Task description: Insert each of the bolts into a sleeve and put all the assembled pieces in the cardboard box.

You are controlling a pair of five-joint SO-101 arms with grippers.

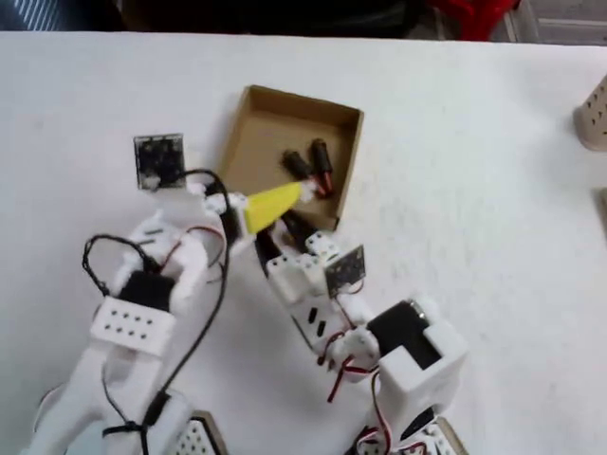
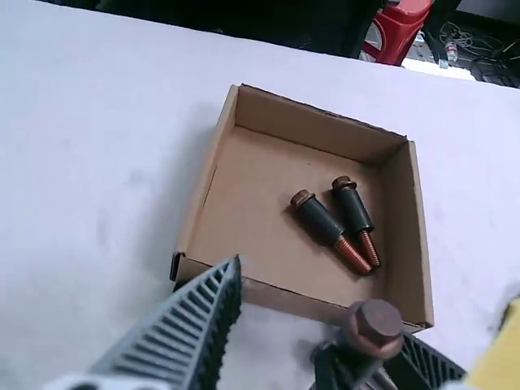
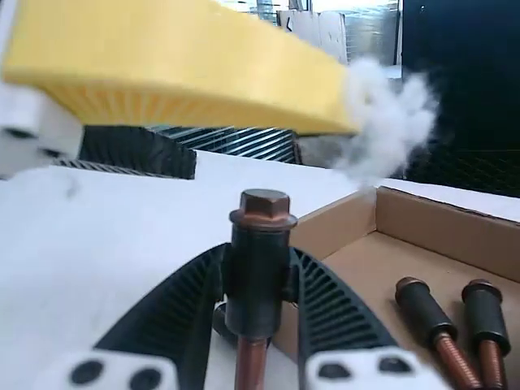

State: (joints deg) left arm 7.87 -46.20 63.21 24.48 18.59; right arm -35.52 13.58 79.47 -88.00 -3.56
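The cardboard box (image 1: 258, 142) sits open at mid-table with two assembled pieces (image 1: 308, 166) lying on its floor, each a copper bolt in a black sleeve (image 2: 321, 219). My right gripper (image 3: 258, 272) is shut on a third bolt-in-sleeve piece (image 3: 260, 213), held upright just outside the box's near wall (image 2: 292, 296). My left gripper (image 2: 366, 301) is open, its dark ribbed finger (image 2: 191, 321) and yellow finger (image 1: 270, 204) on either side of that held piece (image 2: 371, 325). From the right wrist, the yellow finger (image 3: 179, 69) passes above the bolt head.
Both arms crowd the box's near side, with loose cables (image 1: 213, 284) trailing over the left arm. A beige perforated object (image 1: 593, 114) stands at the table's right edge. White tabletop (image 1: 455, 190) lies open to the box's right and behind it.
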